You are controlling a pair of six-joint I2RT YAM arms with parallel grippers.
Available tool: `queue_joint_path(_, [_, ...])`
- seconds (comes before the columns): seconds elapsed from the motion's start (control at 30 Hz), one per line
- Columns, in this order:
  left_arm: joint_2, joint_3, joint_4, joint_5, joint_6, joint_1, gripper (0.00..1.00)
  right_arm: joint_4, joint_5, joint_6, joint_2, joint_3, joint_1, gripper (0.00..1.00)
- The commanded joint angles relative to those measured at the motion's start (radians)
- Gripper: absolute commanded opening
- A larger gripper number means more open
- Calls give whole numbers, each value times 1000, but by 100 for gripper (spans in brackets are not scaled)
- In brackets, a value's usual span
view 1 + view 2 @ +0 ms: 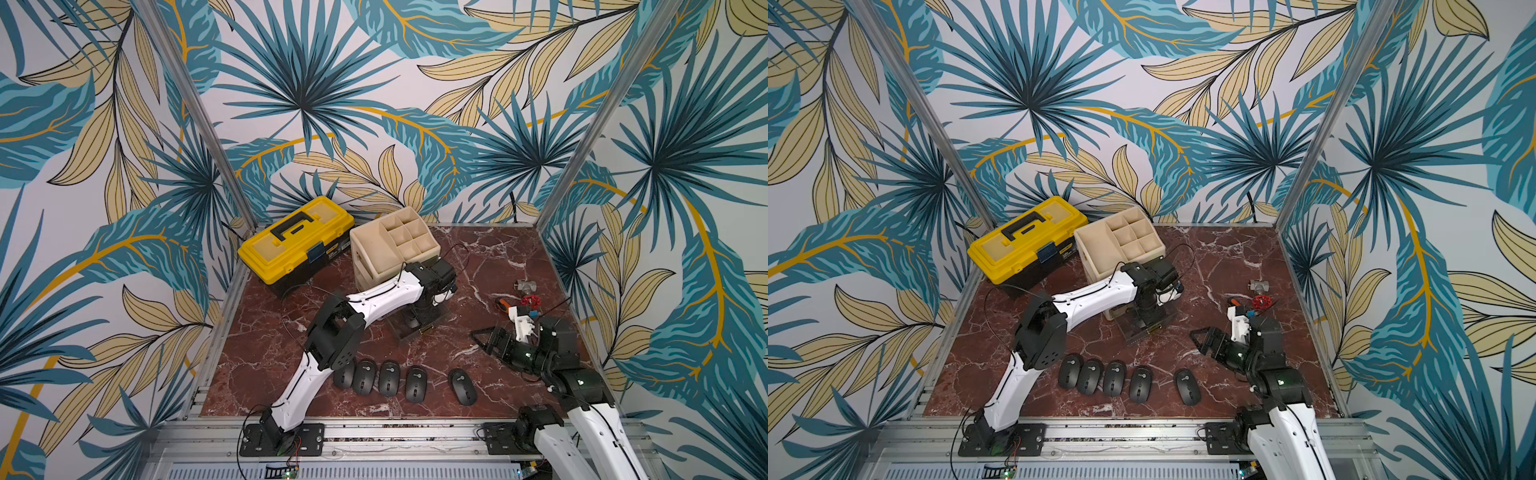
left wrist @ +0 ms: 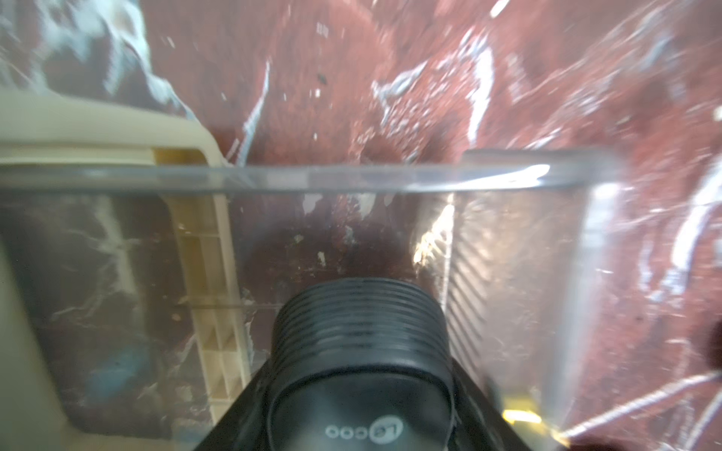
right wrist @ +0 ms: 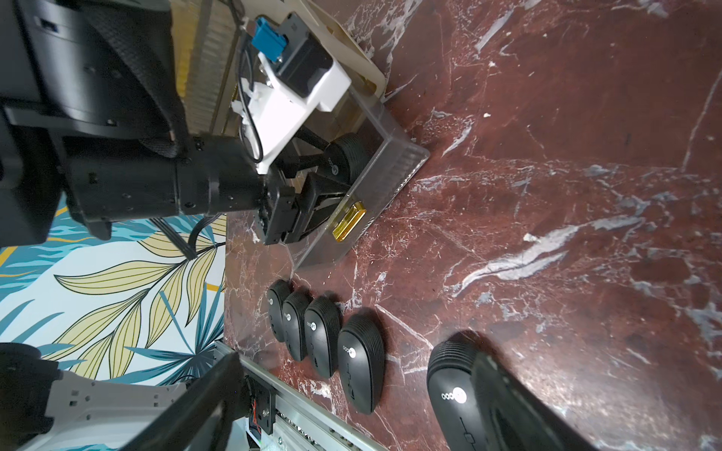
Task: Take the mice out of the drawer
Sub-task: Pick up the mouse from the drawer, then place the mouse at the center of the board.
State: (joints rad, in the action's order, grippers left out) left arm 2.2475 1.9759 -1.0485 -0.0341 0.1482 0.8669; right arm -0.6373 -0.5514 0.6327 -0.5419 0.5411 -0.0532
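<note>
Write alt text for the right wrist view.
The left gripper grips a dark mouse inside an open clear drawer. Five more mice lie nearby on the red marble table, four in a tight row and one apart.

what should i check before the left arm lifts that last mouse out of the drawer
1. left gripper closed on last mouse: ok, pinched on both sides
2. Grip firm enough to lift: cannot tell
3. last mouse out of clear drawer: not ok, it is inside
4. right gripper clear of the drawer: ok, open and off to the side
5. Room on the table beside the five mice already out: ok, there is a gap in the row
</note>
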Motion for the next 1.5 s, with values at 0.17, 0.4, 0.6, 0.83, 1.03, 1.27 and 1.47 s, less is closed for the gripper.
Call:
queue_joint_path(0.17, [-80, 56, 34, 21, -13, 18, 44, 31, -16, 18, 0, -25, 1, 94])
queue_joint_path(0.4, [-151, 72, 38, -7, -73, 27, 45, 28, 16, 12, 7, -40, 1, 93])
queue_joint_path(0.6, [-201, 112, -55, -67, -236, 50, 44, -19, 33, 6, 0, -39, 0, 93])
queue_joint_path(0.83, [-324, -23, -90, -36, -553, 101, 45, -163, 106, -27, -23, 0, -29, 94])
queue_joint_path(1.03, [-430, -223, 21, 2, -796, 195, 45, -180, 205, 13, -25, 7, -68, 94])
queue_joint_path(1.27, [-474, -417, 164, -11, -1076, 277, 44, -236, 270, 24, 6, 85, -68, 94])
queue_joint_path(1.47, [-445, -503, 226, -16, -1213, 334, 42, -279, 293, -1, 21, 148, -68, 94])
